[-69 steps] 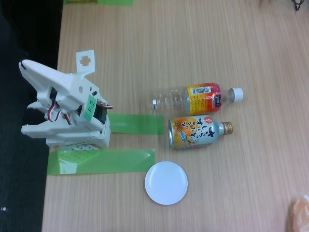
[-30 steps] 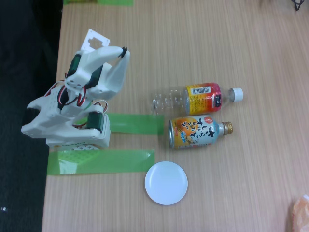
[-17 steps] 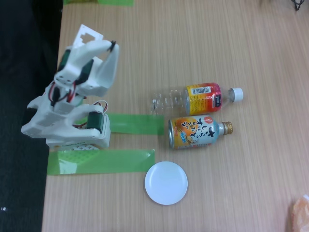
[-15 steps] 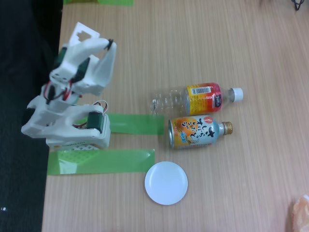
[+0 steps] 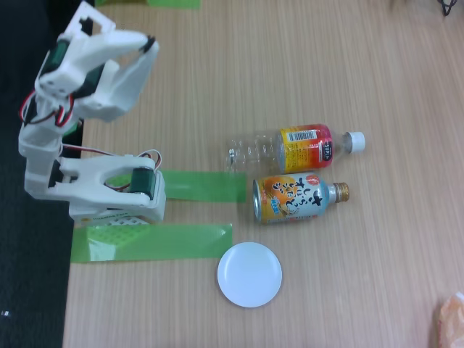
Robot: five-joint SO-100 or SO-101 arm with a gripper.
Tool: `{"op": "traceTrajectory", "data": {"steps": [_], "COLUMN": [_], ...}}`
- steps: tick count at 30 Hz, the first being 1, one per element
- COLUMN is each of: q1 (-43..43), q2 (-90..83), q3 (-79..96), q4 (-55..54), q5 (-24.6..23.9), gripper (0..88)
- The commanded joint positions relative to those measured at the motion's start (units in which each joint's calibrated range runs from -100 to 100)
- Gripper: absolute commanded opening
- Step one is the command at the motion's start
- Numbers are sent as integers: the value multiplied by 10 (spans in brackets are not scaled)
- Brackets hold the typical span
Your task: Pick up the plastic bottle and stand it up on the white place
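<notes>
Fixed view. Bottle [image 5: 293, 148] lies on its side on the table [image 5: 290, 58], cap [image 5: 355, 141] toward the right of the picture and clear base toward the left. The label band sits just short of the neck. A can [image 5: 297, 198] lies parallel just below it in the picture, near but whether touching cannot be told. Plate [image 5: 249, 274] sits lower, apart from both, beside the end of the lower green tape strip [image 5: 152, 241]. Gripper [image 5: 138, 54] is up at the top left, well apart from the bottle, holding nothing; the jaws are fully shut. Handling, as judgement: bottle looks empty, so light and likely to roll or skid when nudged. Thin ribbed wall probably flexes under squeeze, so a hard clamp at mid-body may dent it and slip. Label area looks the smoother, firmer stretch; the shoulder near the neck should be stiffer. Best hold appears to be across the body at or just left of the label, with fingers coming from the open side above in the picture. The can crowds the lower side. A light bottle will tip easily when stood on the plate, so release should be square.
</notes>
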Motion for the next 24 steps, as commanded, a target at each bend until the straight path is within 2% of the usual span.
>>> {"op": "traceTrajectory", "data": {"steps": [1, 11, 24], "q1": [2, 2, -2], "q2": [99, 268, 293], "q3": [-85, -229, -253], "q4": [2, 1, 1], "q5": [1, 1, 1], "gripper": [17, 17, 17]}}
